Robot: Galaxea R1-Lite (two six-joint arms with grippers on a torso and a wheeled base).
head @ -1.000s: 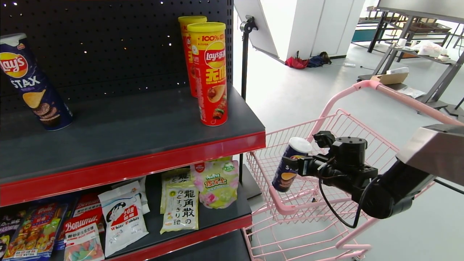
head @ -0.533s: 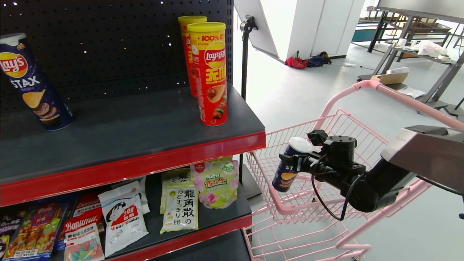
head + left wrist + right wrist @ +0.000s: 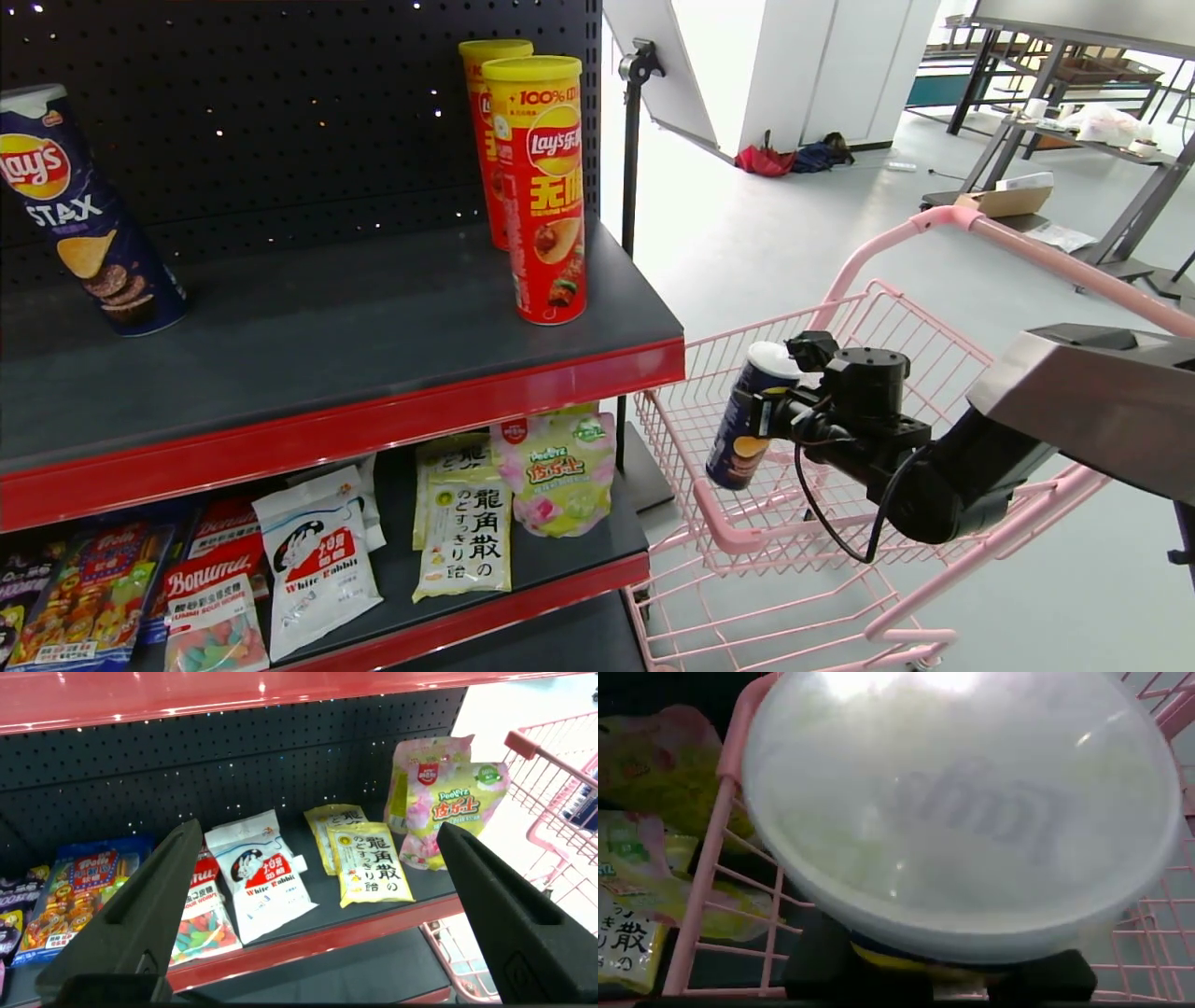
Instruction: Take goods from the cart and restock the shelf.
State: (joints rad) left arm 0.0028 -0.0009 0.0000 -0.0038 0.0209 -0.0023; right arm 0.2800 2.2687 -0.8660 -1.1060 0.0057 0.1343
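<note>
My right gripper point(image 3: 758, 411) is shut on a dark blue chip can point(image 3: 747, 425) with a white lid, held tilted above the front left corner of the pink cart point(image 3: 845, 280). That can's pale lid point(image 3: 971, 812) sits close to the right wrist camera, with dark fingers point(image 3: 831, 961) beneath it. On the upper shelf point(image 3: 336, 345) stand two red and yellow chip cans point(image 3: 541, 187) at the right and one dark blue can point(image 3: 84, 215) leaning at the left. My left gripper point(image 3: 318, 905) is open, facing the lower shelf's snack bags point(image 3: 262, 882).
The lower shelf point(image 3: 560, 560) holds several snack bags point(image 3: 467, 532). A black stand pole point(image 3: 630, 187) rises between shelf and cart. Tables point(image 3: 1074, 121) and a cardboard box point(image 3: 1008, 201) stand far back on the grey floor. The upper shelf's middle is bare.
My right arm has moved left to the blue can, closed its gripper on it and raised it slightly. The shelf items have not moved.
</note>
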